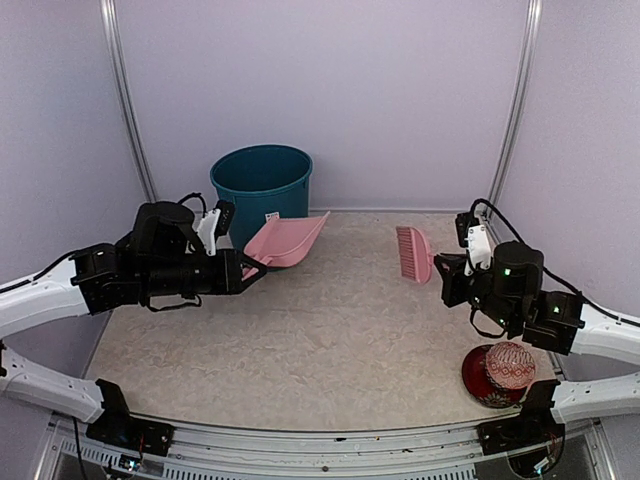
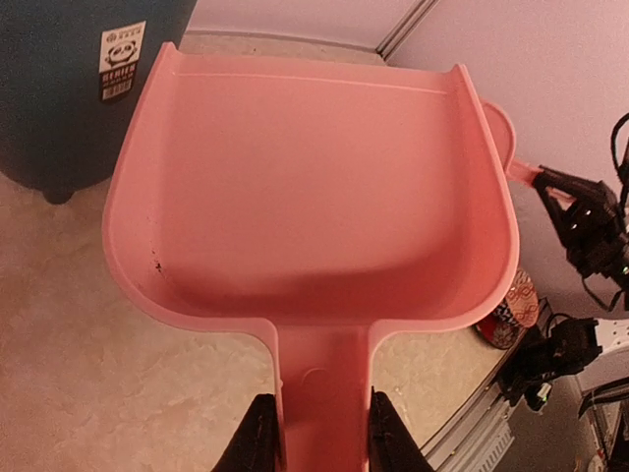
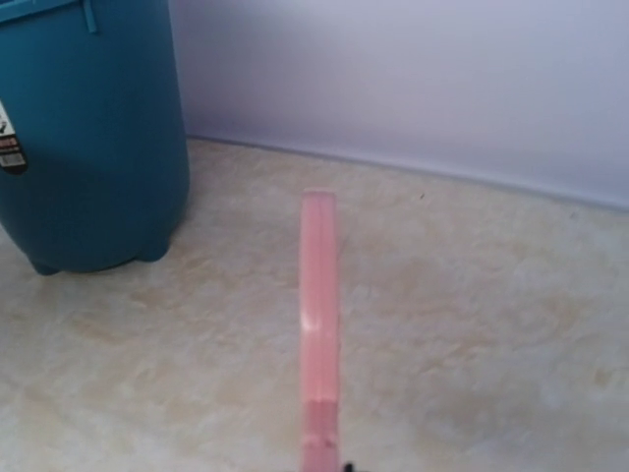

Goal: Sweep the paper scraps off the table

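Paper scraps: cannot tell where; only a few tiny dark specks on the inner left wall of the pink dustpan (image 2: 314,187) in the left wrist view. Beige marbled tabletop (image 1: 300,340) below.

Left gripper (image 2: 322,444): narrowly parted and clenched on the dustpan's handle, one dark finger (image 2: 257,438) pressed against each side. Pan held raised at about 10 o'clock over the tabletop, mouth pointing away toward 1 o'clock, just beside the teal bin (image 1: 262,180).

Right gripper (image 1: 446,268): grasping the handle end of the pink brush (image 1: 412,252), as seen from above. Brush at about 2 o'clock, bristles pointing left, well apart from the dustpan. Own fingers almost out of the right wrist view; only the brush's narrow pink back visible there, running up the middle.

On the bin's side, a white label (image 2: 122,59) with a panda face, a line of print too small to read, and a barcode. Bin standing at 11 o'clock against the back wall.

Red patterned ball (image 1: 511,364) at about 4 o'clock, close to the right arm's base.
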Controlling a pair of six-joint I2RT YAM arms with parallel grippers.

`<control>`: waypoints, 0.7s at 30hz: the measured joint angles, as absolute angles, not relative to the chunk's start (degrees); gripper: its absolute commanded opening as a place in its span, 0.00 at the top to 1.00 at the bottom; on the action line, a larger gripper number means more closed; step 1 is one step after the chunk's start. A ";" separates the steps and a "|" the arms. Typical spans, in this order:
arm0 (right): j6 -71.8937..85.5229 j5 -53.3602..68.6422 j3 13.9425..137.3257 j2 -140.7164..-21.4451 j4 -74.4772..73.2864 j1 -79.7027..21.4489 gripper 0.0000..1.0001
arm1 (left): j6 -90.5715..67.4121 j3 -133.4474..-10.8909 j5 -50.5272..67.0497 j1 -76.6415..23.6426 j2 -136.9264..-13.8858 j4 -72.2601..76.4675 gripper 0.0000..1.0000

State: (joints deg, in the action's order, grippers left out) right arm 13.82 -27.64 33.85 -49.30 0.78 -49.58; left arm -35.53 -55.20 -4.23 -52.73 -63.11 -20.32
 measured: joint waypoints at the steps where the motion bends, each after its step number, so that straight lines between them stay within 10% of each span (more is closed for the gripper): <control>1: 12.69 -27.90 33.69 -49.30 1.30 -49.56 1.00 | -35.55 -54.41 -5.74 -54.00 -63.13 -21.04 1.00; 21: -11.75 -25.28 24.12 -59.27 20.58 -49.36 1.00 | -35.90 -52.18 -16.71 -61.17 -81.08 -23.22 1.00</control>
